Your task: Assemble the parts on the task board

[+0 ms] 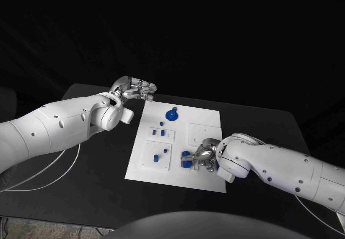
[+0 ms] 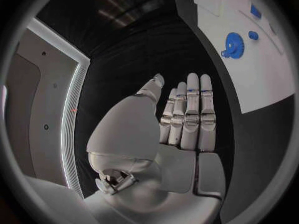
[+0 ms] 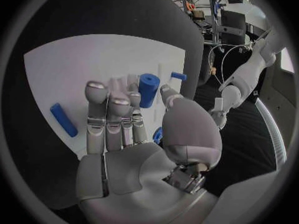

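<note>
Task board (image 1: 205, 124) carries a blue gear (image 1: 172, 115) near the left hand (image 1: 133, 90)

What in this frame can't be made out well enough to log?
- Head view: right hand covers the blue parts under it; contact unclear.
- Left wrist view: task board is cut off by the circle's rim.

White task board (image 1: 203, 124) with blue parts (image 1: 172, 115) on a black table (image 1: 93, 189), flanked by silver hands on white arms (image 1: 58, 124).
</note>
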Controlling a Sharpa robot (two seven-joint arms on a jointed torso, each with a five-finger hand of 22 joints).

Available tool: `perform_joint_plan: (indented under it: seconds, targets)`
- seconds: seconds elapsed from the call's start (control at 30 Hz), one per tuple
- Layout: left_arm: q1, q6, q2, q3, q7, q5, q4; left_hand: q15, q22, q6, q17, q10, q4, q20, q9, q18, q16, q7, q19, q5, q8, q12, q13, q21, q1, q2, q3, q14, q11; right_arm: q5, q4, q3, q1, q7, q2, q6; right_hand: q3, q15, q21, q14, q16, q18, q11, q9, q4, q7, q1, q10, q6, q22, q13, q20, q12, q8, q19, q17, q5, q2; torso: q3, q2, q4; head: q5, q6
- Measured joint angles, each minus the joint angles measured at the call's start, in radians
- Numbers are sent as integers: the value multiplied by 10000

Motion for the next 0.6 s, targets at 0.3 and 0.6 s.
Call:
perform_joint_plan:
  seconds: [0.3,0.6]
  targets:
    - [0,1,-22,0,-5,-6,3,0,-24,0,0,0,0,0,0,0,0,0,0,0,0,0,0,0,0,0,0,0,0,-89,365,6,-3,-1,-295,-98,2,-29,43,30,0,1,0,162,41,0,39,0,0,42,-41,0,-56,0,0,48,0,-39,1,-1,-5,9,19]
    - [0,1,-37,0,-9,-12,-3,0,-37,0,0,0,0,0,0,0,0,0,0,0,0,0,0,0,0,0,0,0,0,-250,763,101,-3,-3,-616,-147,100,-35,43,36,-41,0,-23,236,-57,-32,182,24,32,41,-48,0,-93,0,0,61,0,-10,1,-5,-7,-4,23]
